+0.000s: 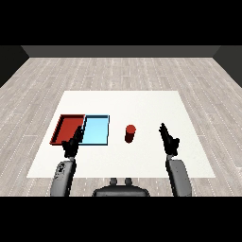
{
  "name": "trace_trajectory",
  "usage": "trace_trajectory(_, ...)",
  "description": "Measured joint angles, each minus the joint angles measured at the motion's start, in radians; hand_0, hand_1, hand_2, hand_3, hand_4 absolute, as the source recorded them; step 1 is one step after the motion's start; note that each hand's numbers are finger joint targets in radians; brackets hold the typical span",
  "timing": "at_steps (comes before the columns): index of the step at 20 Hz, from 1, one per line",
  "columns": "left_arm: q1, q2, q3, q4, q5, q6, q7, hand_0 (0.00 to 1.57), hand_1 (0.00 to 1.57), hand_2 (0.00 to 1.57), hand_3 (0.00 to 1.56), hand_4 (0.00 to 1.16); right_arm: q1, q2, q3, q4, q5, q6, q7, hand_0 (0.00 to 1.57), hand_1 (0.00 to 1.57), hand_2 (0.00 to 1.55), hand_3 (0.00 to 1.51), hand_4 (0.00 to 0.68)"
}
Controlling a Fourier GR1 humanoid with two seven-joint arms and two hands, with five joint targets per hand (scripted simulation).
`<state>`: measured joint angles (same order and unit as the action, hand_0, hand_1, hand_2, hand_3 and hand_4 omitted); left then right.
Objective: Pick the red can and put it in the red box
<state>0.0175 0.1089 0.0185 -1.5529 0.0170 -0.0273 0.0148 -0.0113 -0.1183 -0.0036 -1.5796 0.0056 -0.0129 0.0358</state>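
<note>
— Nearest us, what do you see?

— Two grey forearms come up from the lower corners. The left forearm ends in the left robot hand, and the right forearm ends in the right robot hand.

— How is the right robot hand set?

— Raised above the worktop, fingers straight and pointing away from the robot, thumb a little apart. It holds nothing. Its fingers are spread narrow, not wide.

— And the left one?

— Much the same: fingers straight or relaxed, pointing forward and slightly inward, nothing in it. From this view it overlaps the near edge where the two trays meet; I cannot tell whether it touches them or hangs above.

— Where is the can?

— The red can stands upright on the white worktop, between the two hands, nearer the right hand than the left but apart from both. It sits just right of the blue tray, not touching it.

— The trays?

— The red tray lies at the left side of the worktop, and the blue tray lies right beside it, their long sides together. Neither has anything inside that I can see. The can is outside both, with the blue tray between it and the red tray.

— Beyond that?

— Around the worktop lies a pale wood-plank floor, with dark walls at the far end.
</note>
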Motion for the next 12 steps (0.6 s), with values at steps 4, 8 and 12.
trace_trajectory(4, -0.006, -0.01, 0.0, -0.007, -0.01, -0.005, -0.01, 0.0, 0.0, 0.0, 0.0, 0.0, 0.022, -0.009, -0.033, -0.01, -0.022, 0.037, -0.023, 0.0, 0.0, 0.0, 0.0, 0.0)
trace_trajectory(8, -0.041, -0.035, 0.003, -0.061, 0.002, -0.003, -0.106, 0.0, 0.0, 0.0, 0.0, 0.0, 0.018, -0.01, -0.06, -0.045, -0.075, 0.085, -0.109, 0.0, 0.0, 0.0, 0.0, 0.0)
trace_trajectory(12, -0.031, -0.062, 0.008, -0.099, 0.019, -0.014, -0.272, 0.0, 0.0, 0.0, 0.0, 0.0, 0.036, -0.018, -0.088, -0.064, -0.132, 0.151, -0.235, 0.0, 0.0, 0.0, 0.0, 0.0)
